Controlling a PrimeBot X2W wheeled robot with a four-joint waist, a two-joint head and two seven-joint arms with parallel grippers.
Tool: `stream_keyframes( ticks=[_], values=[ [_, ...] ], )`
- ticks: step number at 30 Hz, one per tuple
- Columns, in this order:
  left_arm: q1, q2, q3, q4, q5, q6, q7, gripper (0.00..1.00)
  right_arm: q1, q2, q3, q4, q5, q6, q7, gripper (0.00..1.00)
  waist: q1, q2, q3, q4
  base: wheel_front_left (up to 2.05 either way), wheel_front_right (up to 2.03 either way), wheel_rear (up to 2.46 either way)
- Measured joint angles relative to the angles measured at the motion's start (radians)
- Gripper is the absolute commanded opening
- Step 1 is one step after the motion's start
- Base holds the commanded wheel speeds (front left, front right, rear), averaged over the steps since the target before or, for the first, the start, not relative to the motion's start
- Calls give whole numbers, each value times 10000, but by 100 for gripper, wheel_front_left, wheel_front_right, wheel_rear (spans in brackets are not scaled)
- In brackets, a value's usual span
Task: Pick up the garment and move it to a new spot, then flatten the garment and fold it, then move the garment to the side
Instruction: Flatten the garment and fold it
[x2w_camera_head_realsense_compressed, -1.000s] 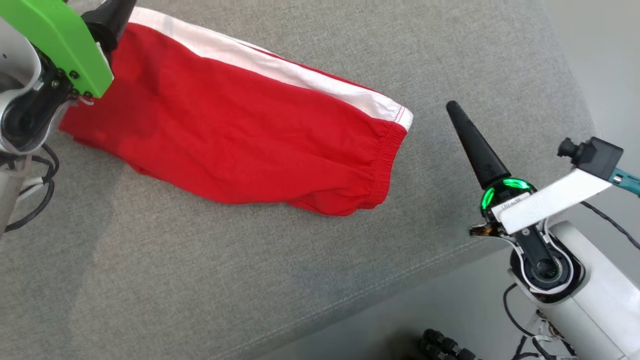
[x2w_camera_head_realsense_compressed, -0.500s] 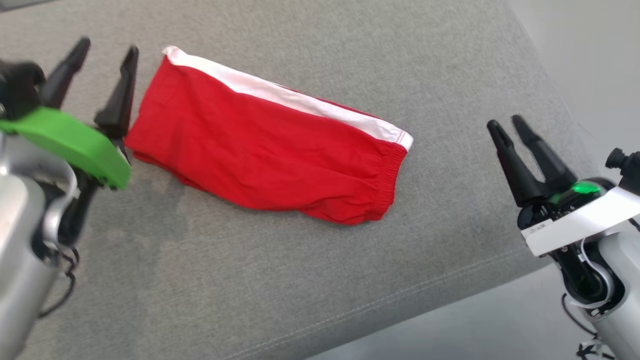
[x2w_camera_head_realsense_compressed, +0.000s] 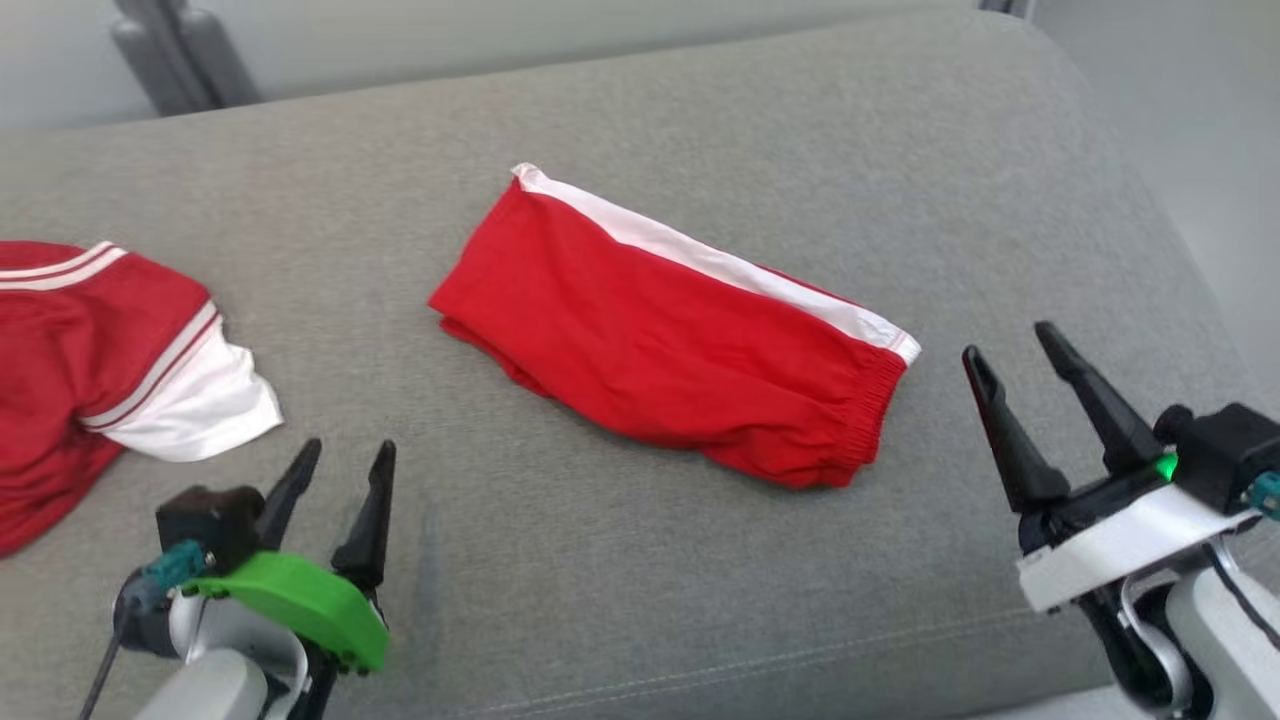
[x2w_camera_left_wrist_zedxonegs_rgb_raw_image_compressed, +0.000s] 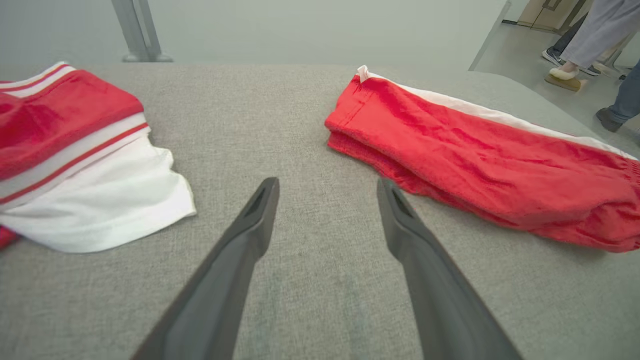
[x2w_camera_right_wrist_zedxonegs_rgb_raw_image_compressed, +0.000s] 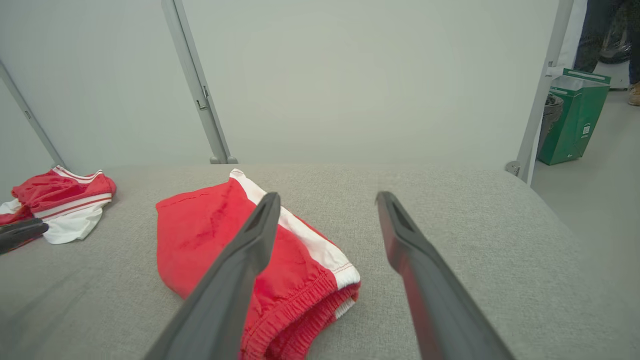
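Note:
The garment (x2w_camera_head_realsense_compressed: 680, 350), a pair of red shorts with a white side stripe, lies folded in a long band across the middle of the grey padded surface (x2w_camera_head_realsense_compressed: 640, 600). My left gripper (x2w_camera_head_realsense_compressed: 348, 450) hovers at the near left, open and empty, a good way short of the garment's left end (x2w_camera_left_wrist_zedxonegs_rgb_raw_image_compressed: 475, 160). At the near right my right gripper (x2w_camera_head_realsense_compressed: 1008, 342) is also open and empty, just off the elastic waistband end (x2w_camera_right_wrist_zedxonegs_rgb_raw_image_compressed: 210, 240). In each wrist view the gripper's own fingers stand spread, the left gripper's over bare fabric, the right gripper's with one finger across the view of the shorts.
A second red and white garment (x2w_camera_head_realsense_compressed: 100, 350) lies crumpled at the far left, close to my left gripper. The surface's rounded edge falls away on the right (x2w_camera_head_realsense_compressed: 1180, 260). Metal posts (x2w_camera_right_wrist_zedxonegs_rgb_raw_image_compressed: 200, 100) stand behind, beside a green bag (x2w_camera_right_wrist_zedxonegs_rgb_raw_image_compressed: 575, 117), and people's feet (x2w_camera_left_wrist_zedxonegs_rgb_raw_image_compressed: 565, 72) show beyond.
The head view has lifted and pulled back, bringing the second garment into sight. My left gripper has drawn away from the garment's left end toward the near edge. The garment itself lies as before.

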Motion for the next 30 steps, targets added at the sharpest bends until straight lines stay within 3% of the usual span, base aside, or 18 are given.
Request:
stream_keyframes(
  ticks=[3,16,20,25,30],
  values=[
    [633,-192,17,29,-8,10,2,100,760,270,56,15,-8,-236,0,100,0,0,-354,416,0,0,0],
    [2111,-408,775,-554,153,82,-61,100,2759,2065,-222,529,1045,-299,0,100,0,0,-1489,2223,0,0,0],
    [2300,-412,947,-828,510,82,-61,100,2921,2447,-546,867,1457,-107,0,100,0,0,-1600,2576,0,0,0],
    [2522,-489,1172,-1158,679,82,-63,100,3187,3758,-1684,1492,3335,236,0,100,0,0,-1480,2851,0,0,0],
    [2597,-594,1469,-1475,794,84,-63,100,3284,4418,-2303,2297,4525,788,0,100,0,0,-1251,2953,0,0,0]
  ],
)
